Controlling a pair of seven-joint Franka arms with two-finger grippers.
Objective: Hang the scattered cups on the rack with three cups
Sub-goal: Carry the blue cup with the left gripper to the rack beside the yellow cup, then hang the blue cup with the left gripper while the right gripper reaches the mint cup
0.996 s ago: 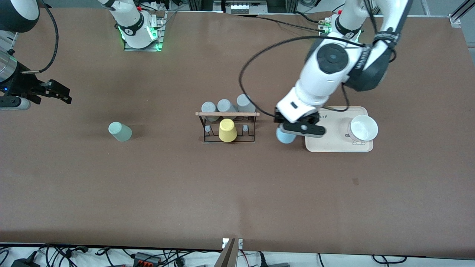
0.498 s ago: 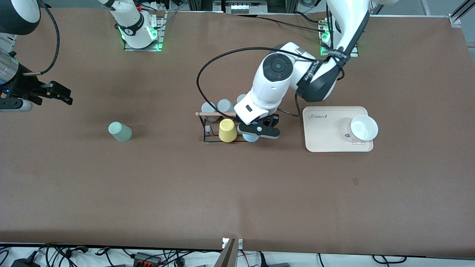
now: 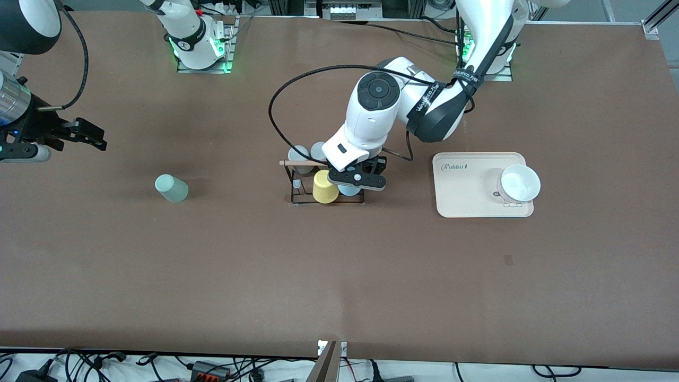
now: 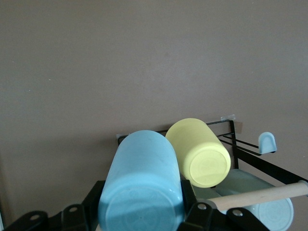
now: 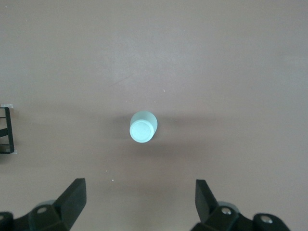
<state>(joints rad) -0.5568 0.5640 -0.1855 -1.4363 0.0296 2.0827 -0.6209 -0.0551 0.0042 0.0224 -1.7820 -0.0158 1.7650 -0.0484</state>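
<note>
My left gripper (image 3: pixel 354 182) is shut on the light blue cup (image 3: pixel 348 190) and holds it over the black wire rack (image 3: pixel 297 200), right beside the yellow cup (image 3: pixel 324 187) hanging there. In the left wrist view the blue cup (image 4: pixel 142 187) sits between my fingers, with the yellow cup (image 4: pixel 199 154) and the rack's wooden rod (image 4: pixel 260 195) next to it. The pale mint-green cup (image 3: pixel 171 188) lies on the table toward the right arm's end. My right gripper (image 3: pixel 79 135) is open and empty above the table near it, and the right wrist view shows the mint cup (image 5: pixel 143 127) below.
Grey cups (image 3: pixel 298 154) hang on the rack's side farther from the front camera. A beige tray (image 3: pixel 467 201) holding a white bowl (image 3: pixel 520 183) lies toward the left arm's end. A free peg (image 4: pixel 267 142) shows on the rack.
My left gripper has carried the light blue cup from beside the tray to the rack, next to the yellow cup. The right arm has barely moved.
</note>
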